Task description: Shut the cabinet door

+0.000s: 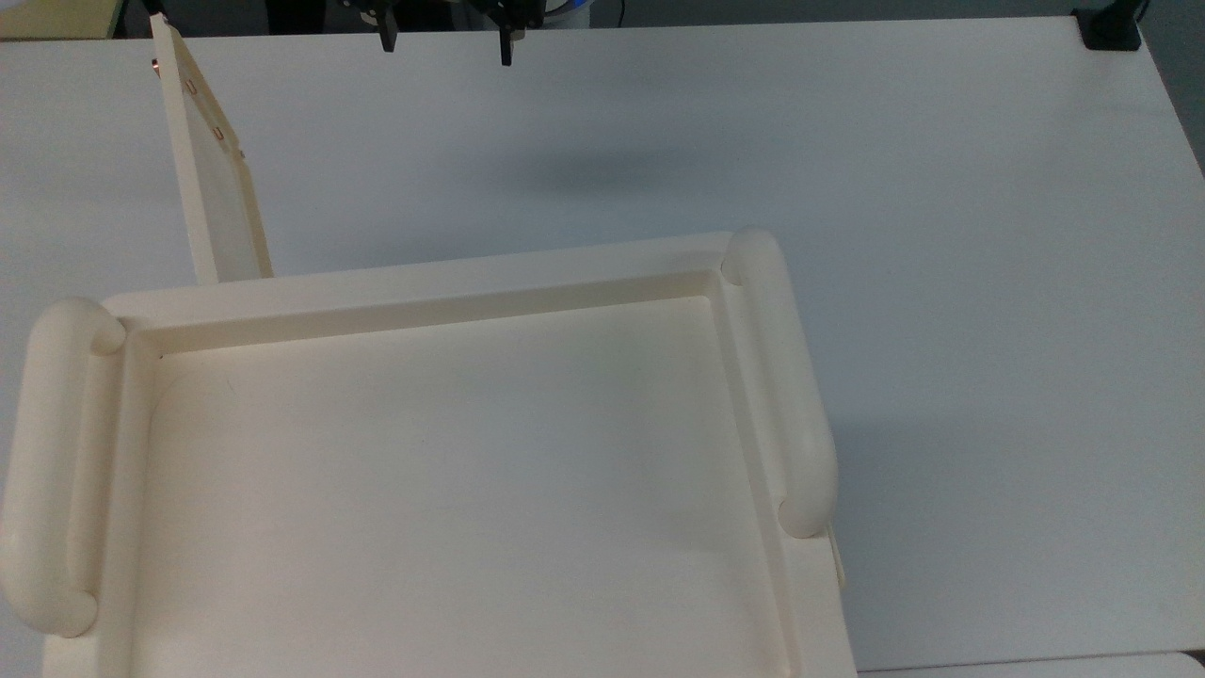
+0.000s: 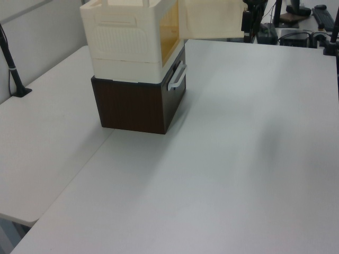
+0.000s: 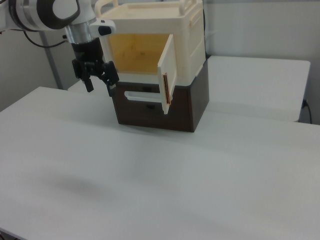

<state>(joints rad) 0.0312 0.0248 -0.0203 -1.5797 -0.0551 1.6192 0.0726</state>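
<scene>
White table filled the foreground of the right view, bare up to the stack at the back. On it stood a dark brown box with a pale handle on its front, and on the box sat the cabinet, cream, with a recessed top and rounded tubular handles at the sides. Its front opening showed a yellowish inside.

Swung wide open, the door stuck out from the cabinet's front at the right view's right side of the opening, hinged there, with its free edge and a copper-coloured strip turned toward the camera. In the top view the door ran away from the cabinet's front edge at the top view's left, with small copper fittings along its upper edge. In the left view the door stood out to the left view's right of the cabinet, above the box.

The gripper hung above the table in front of the cabinet, at the right view's left of the opening, well apart from the door. Its two black fingers pointed down with a clear gap between them and nothing held. In the top view the gripper showed at the upper edge, its fingertips spread apart.
</scene>
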